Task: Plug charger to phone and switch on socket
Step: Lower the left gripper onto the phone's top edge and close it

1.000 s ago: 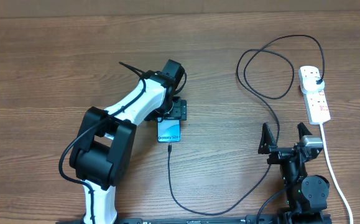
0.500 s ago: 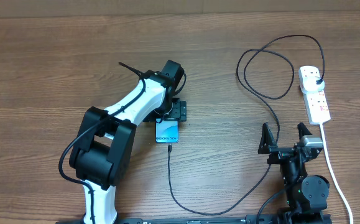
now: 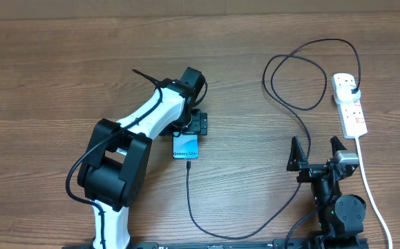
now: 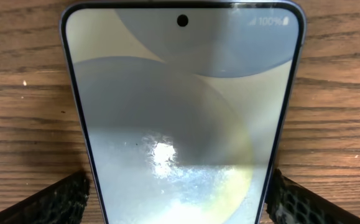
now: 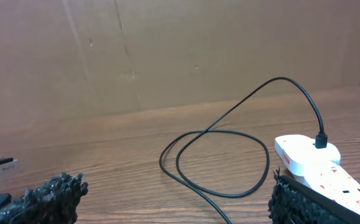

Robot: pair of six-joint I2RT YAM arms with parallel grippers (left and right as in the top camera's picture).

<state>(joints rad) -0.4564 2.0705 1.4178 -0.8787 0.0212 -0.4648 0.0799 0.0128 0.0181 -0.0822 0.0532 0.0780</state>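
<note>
The phone (image 3: 187,146) lies flat on the wooden table with its screen lit; in the left wrist view the phone (image 4: 180,106) fills the frame. My left gripper (image 3: 189,135) (image 4: 180,190) is open and straddles it, fingers (image 4: 58,199) close beside its two long edges. The black charger (image 3: 189,200) runs from the phone's near end, loops across the table (image 5: 229,134), and its plug (image 3: 352,90) sits in the white socket (image 3: 349,107) (image 5: 304,155) at the right. My right gripper (image 3: 317,149) (image 5: 176,193) is open, empty, and well short of the socket.
The socket's thick white cord (image 3: 369,187) runs down the right side, past my right arm's base (image 3: 341,207). A cardboard wall (image 5: 167,50) stands behind the table. My left arm (image 3: 137,131) lies diagonally across the left half.
The phone shifted slightly to the left under my left gripper, then stayed still. The right arm has not moved.
</note>
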